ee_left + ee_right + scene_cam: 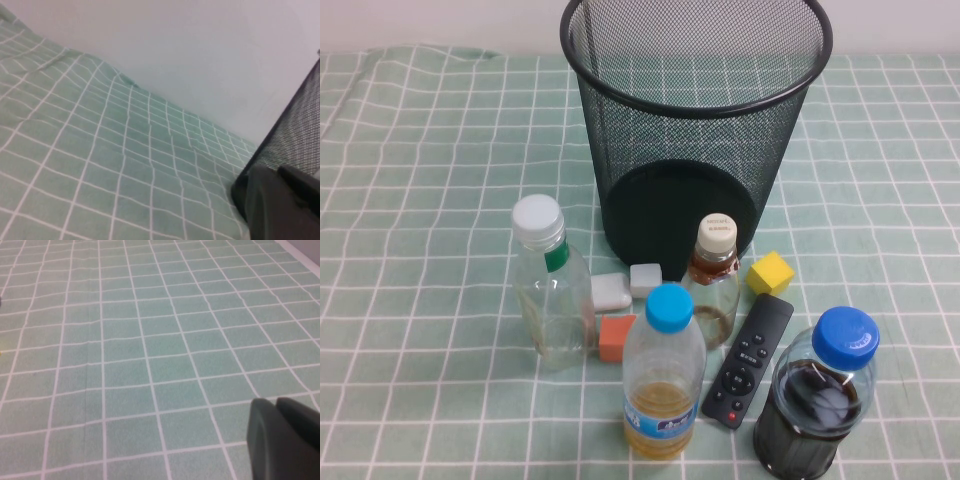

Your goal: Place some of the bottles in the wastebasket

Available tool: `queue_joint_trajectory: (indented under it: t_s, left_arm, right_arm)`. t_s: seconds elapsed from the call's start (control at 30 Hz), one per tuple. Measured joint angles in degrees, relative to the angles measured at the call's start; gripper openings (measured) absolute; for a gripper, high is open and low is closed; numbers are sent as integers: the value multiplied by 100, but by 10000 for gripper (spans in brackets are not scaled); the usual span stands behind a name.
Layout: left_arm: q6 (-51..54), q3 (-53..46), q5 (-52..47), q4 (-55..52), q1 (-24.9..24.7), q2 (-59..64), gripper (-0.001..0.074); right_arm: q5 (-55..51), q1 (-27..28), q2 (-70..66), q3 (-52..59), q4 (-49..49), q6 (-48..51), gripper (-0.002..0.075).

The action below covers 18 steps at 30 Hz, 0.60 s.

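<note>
The black wire-mesh wastebasket stands upright at the back middle of the table. In front of it stand a clear bottle with a white cap and green neck band on the left and a smaller clear bottle with a cream cap and brownish liquid close to the basket's base. Neither arm shows in the high view. My left gripper is shut and empty, low over the cloth off to the left, away from the wastebasket. My right gripper is shut and empty over bare checked cloth.
A blue-capped bottle of yellow liquid and a squat blue-capped bottle of dark liquid stand at the front. A black remote, a yellow cube, an orange block and two white-grey blocks lie between the bottles.
</note>
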State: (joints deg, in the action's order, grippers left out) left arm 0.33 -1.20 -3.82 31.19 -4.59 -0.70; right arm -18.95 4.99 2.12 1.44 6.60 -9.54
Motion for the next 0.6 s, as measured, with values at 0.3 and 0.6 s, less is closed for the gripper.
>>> queue_joint_trajectory:
  t_s: [0.3,0.6]
  left_arm:
    - [247,2079,-1690,-580,0,1376,-4]
    - [1272,3077,-1973,-855,-1129,2951,-4]
  right_arm:
    - [0,0,0,0,0,0,-7]
    - [0,0,0,0,0,0,-7]
